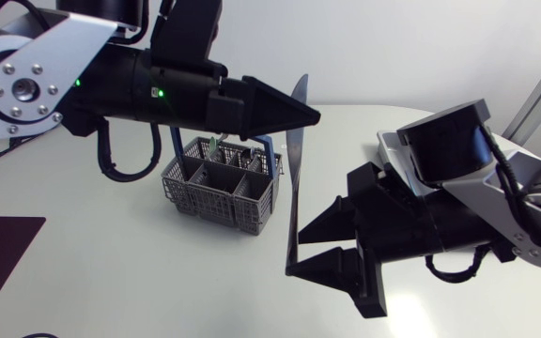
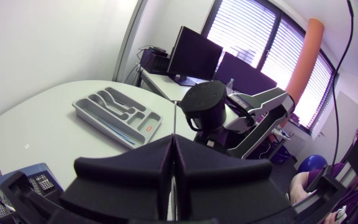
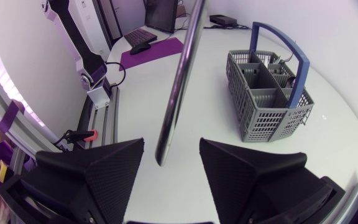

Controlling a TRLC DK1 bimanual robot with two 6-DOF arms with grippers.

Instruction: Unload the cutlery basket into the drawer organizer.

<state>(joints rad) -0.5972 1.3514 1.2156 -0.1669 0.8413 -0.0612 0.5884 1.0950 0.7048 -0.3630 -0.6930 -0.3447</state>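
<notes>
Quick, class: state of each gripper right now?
Left gripper: closed on the knife, at its upper end.
Right gripper: open, the knife's lower end between its fingers.

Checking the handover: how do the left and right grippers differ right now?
The left gripper is shut on the upper part of the knife; the right gripper is open, the knife's lower end between its fingers, touching neither. The left is over the cutlery basket's far edge; the right is beside the basket. Both are black, wedge-fingered, and at the same knife.
</notes>
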